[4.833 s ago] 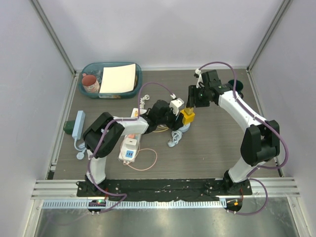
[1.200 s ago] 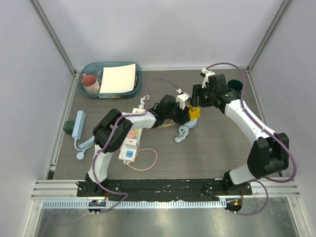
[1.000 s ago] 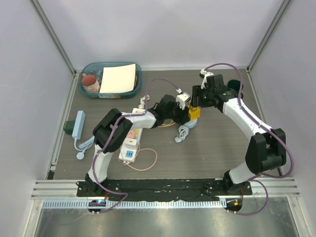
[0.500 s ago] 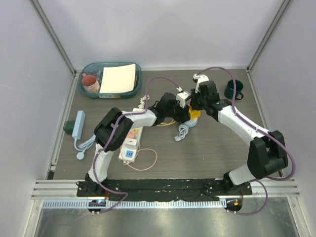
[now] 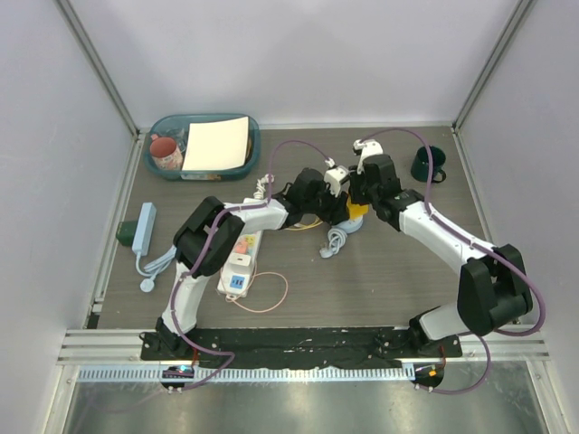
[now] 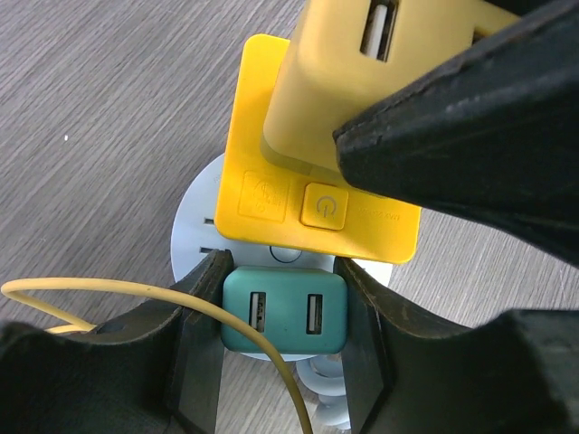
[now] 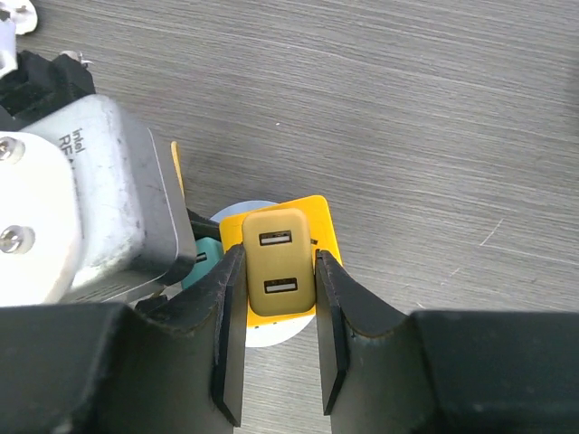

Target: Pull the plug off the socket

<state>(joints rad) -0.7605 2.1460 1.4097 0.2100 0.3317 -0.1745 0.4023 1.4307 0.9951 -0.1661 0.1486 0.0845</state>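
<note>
At the middle of the bench [image 5: 389, 271] we list: right claw [image 7: 276, 271] clamped on a mustard charger [image 7: 279, 237] atop a yellow cube [image 6: 262, 136]; left claw [image 6: 280, 280] clamped on a teal charger [image 6: 283, 316]. White plug [image 5: 237, 265] sits on the power strip [image 5: 242, 244], well apart from both.

The left arm [image 5: 210, 240] covers the socket's [image 5: 237, 268] far end

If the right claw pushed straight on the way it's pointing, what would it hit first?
Probably the bright yellow square plate under the mustard two-port USB block that the right gripper grips; depth is unclear.
</note>
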